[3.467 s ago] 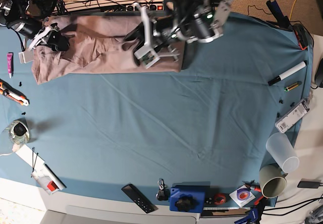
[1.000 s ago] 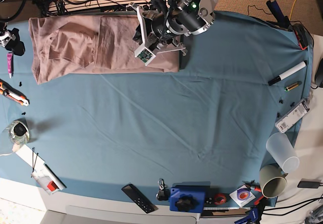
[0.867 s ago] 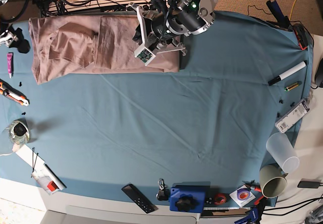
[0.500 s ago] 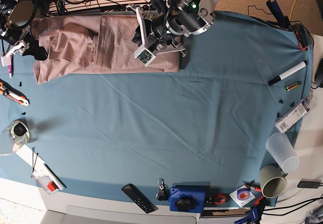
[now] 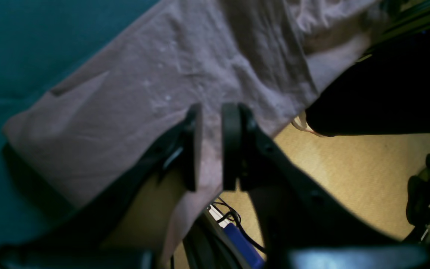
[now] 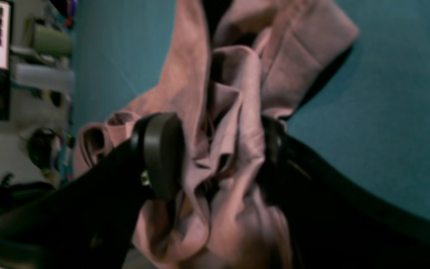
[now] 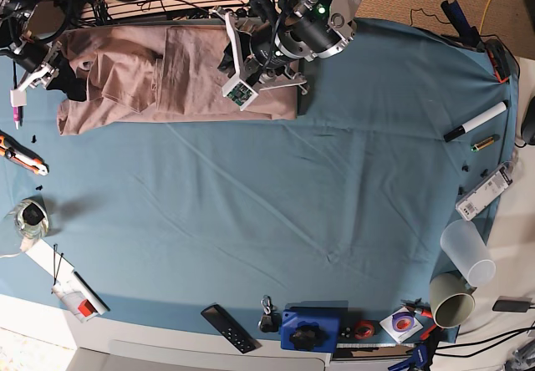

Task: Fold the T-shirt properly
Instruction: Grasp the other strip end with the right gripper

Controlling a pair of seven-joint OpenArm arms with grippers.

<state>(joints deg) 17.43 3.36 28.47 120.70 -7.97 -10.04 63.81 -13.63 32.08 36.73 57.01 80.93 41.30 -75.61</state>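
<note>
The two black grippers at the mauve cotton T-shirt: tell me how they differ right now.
The left gripper has its jaws nearly together, hovering empty above the mauve cotton T-shirt; the right gripper has jaws spread wide around a thick bunched wad. In the base view the left gripper is above the shirt's right end, the right gripper at its left end. The right gripper is at the shirt's edge on the blue-teal table cloth.

The right end effector (image 7: 52, 74) has returned onto the T-shirt's (image 7: 192, 87) bunched left edge.
</note>
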